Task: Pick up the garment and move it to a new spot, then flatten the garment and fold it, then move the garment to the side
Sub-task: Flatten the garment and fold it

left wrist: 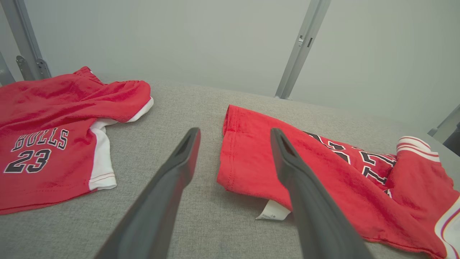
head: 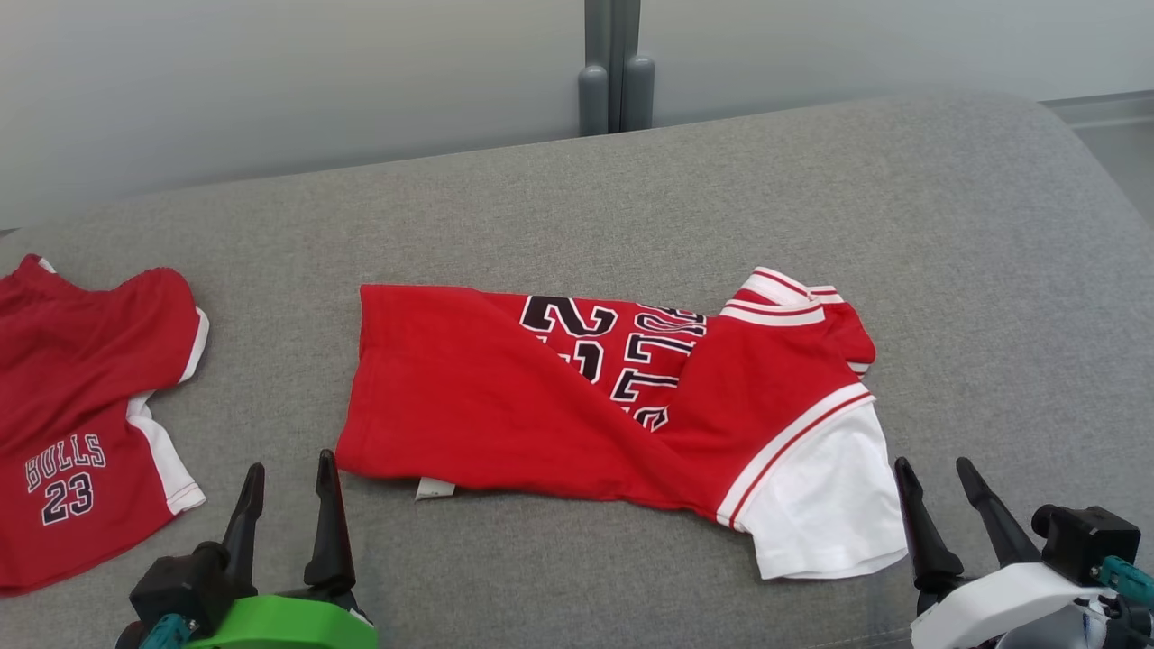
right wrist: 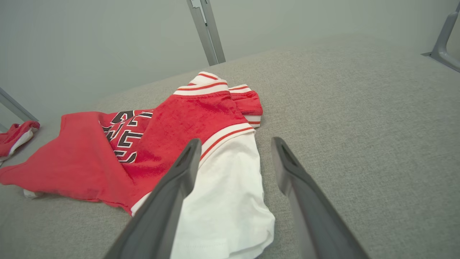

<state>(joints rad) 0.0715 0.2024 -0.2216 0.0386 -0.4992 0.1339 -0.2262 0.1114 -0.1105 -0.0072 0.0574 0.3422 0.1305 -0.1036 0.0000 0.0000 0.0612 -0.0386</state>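
Seeing the shirt [head: 541, 406] lying mid-cushion [head: 631, 207], rumpled, one flap folded across the lettering. Holding the left gripper [head: 290, 461] wide and empty, just short of the hem [head: 361, 379] corner. Holding the right gripper [head: 931, 461] wide and empty too, just beside the white sleeve [head: 820, 505]. Judging this as the pick-up, not yet begun.

Doing it well, probably: coming in low at the two outer ends, and pinching at hem and sleeve end rather than at the doubled middle. Then lifting both ends together, so stretching the cloth instead of dragging it. Also steering clear of the shorts [head: 81, 388] lying well apart at the left.

Getting from the left wrist view what the head view is barely giving: the stitched hem edge close up, and the label [left wrist: 273, 212] poking out beneath it. Getting from the right wrist view the sleeve's loose end running under the left finger, plus bare cushion stretching to the right as a possible new spot. Getting from the head view the shirt's whole outline and both grippers together.
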